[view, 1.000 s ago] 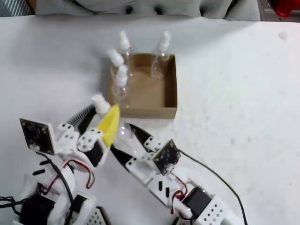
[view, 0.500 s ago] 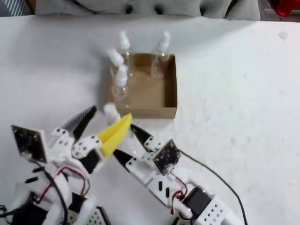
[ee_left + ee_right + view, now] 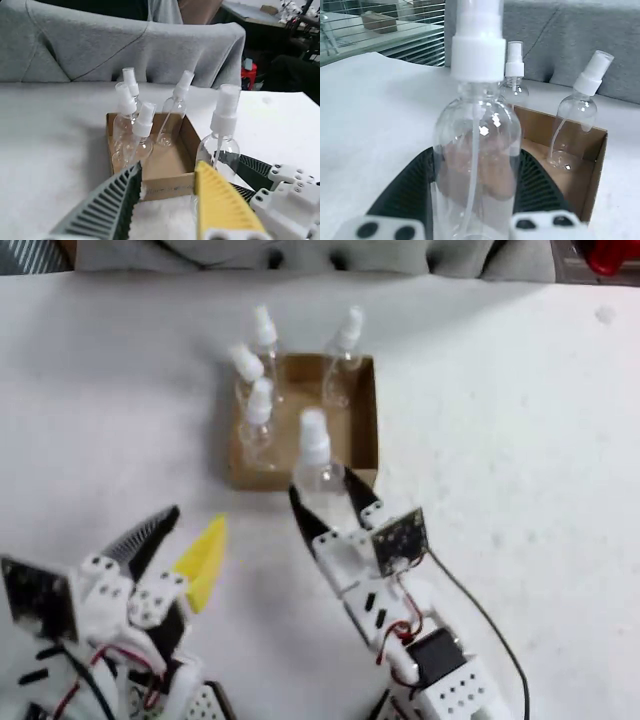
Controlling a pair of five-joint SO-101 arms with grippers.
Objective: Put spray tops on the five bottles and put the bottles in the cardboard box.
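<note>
On the counter (image 3: 520, 390), the cardboard box (image 3: 364, 435) carries four capped bottles (image 3: 258, 420), three along its left side and one at the far right. My right claw (image 3: 322, 490) pinches the fifth bottle (image 3: 315, 455), spray top fitted, upright at the near wall, while my left claw (image 3: 195, 522) hangs spread and empty. I judge this the final step: lift the bottle over the wall, lower it and release.

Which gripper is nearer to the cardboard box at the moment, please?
Right. The right gripper holds a bottle at the near wall of the cardboard box; the left gripper is open, well short of the box, back toward the arms' bases.
</note>
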